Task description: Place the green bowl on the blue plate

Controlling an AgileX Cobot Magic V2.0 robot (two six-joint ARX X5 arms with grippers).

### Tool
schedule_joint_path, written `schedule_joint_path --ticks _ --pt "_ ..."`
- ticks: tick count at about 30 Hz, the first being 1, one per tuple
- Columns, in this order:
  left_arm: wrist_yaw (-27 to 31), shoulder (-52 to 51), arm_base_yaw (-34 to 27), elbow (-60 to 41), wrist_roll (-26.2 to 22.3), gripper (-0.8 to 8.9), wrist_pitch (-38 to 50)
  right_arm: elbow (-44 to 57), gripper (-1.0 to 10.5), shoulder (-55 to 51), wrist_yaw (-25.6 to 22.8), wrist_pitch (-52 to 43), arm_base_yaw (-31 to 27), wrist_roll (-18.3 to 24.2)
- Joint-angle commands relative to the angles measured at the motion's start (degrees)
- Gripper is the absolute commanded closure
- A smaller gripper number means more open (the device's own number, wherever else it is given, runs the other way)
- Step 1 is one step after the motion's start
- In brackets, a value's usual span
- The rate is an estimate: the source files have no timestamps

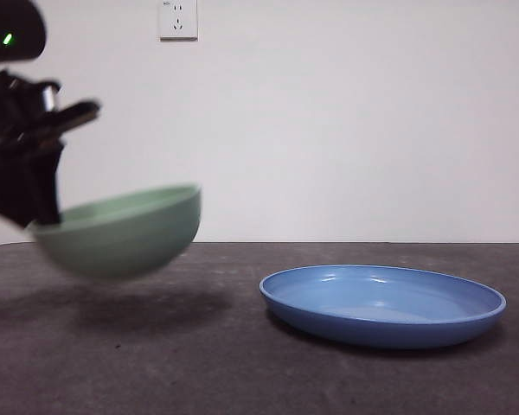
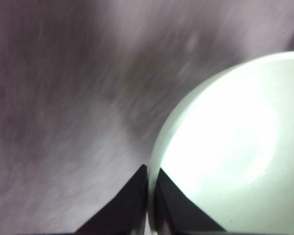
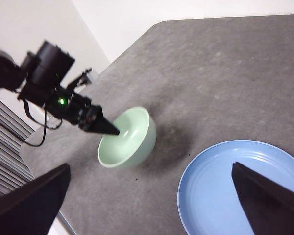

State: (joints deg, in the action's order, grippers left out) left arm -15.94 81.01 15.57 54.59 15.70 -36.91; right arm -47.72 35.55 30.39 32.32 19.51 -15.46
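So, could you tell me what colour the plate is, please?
Medium blue, glossy; the plate shows best in the front view.

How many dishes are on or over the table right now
2. The green bowl hangs tilted above the table, its rim pinched by the left gripper. The blue plate lies flat on the table beside it. None seem hidden.

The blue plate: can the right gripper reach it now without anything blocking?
Probably yes. The right gripper hangs open off to the side of the blue plate, which holds nothing; the green bowl sits aside in the left gripper.
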Motion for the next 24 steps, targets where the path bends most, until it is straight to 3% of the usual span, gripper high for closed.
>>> schedule_joint_path --ticks 1,6,13,24 --pt "0.4 0.8 3.4 5.0 2.7 8.03 -1.3 -0.7 3.9 0.3 0.2 -0.6 0.3 -0.6" --pt "4.4 4.9 13.0 15.5 4.9 8.03 -5.3 -0.7 3.9 0.3 0.2 -0.6 0.3 -0.6" --pt "7.8 21.9 23.5 34.8 3.8 8.03 -10.3 -0.7 3.9 0.3 0.2 -0.6 0.3 -0.6" --pt "8.2 36.2 27.6 45.2 2.9 8.04 -11.3 -0.7 3.9 0.3 0.2 -0.6 0.3 -0.6"
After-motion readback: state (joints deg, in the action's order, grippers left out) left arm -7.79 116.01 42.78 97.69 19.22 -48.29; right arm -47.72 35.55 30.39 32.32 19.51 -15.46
